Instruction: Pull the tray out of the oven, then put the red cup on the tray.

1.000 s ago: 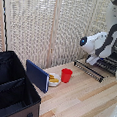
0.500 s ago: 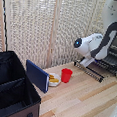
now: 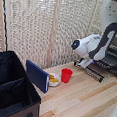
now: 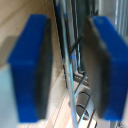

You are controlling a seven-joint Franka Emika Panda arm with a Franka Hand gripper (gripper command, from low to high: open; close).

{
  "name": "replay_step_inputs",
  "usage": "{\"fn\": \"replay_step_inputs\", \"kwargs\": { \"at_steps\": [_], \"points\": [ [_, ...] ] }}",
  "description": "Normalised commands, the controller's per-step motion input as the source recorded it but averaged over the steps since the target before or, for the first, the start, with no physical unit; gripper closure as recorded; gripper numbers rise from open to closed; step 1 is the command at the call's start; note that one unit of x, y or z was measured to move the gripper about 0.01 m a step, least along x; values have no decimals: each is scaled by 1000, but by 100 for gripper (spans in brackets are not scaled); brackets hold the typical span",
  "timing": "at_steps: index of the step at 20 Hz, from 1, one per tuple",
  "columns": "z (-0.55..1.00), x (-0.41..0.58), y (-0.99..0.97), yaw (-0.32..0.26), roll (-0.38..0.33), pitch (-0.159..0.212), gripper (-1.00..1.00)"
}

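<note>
The oven (image 3: 116, 50) stands at the exterior view's right, and the tray (image 3: 96, 70), a rack of thin dark bars, sticks out of its front over the wooden table. My gripper (image 3: 85, 62) hangs at the tray's front edge. In the wrist view my gripper (image 4: 70, 65) is nearly closed. Its blue fingers (image 4: 31, 65) pinch one of the tray's thin bars (image 4: 69, 75) between the pads. The red cup (image 3: 66, 75) stands upright on the table, well apart from the tray toward the exterior view's left.
A white bowl of yellow food (image 3: 54, 80) sits right beside the cup. A blue panel (image 3: 37, 75) leans next to it, and a large black case (image 3: 12, 91) fills the left. A slatted blind runs behind the table.
My arm has swung toward the exterior view's left, away from the oven. The red cup and the bowl have stayed put.
</note>
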Motion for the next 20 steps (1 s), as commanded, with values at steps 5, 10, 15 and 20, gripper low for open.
{"fn": "replay_step_inputs", "kwargs": {
  "at_steps": [5, 10, 15, 20],
  "points": [
    [593, 302, 213, -113, 1, 70, -100],
    [737, 394, 176, -189, 17, 73, -100],
    [480, 273, 225, -210, 154, 58, -100],
    [259, 152, 194, -223, 247, 72, -100]
  ]
}}
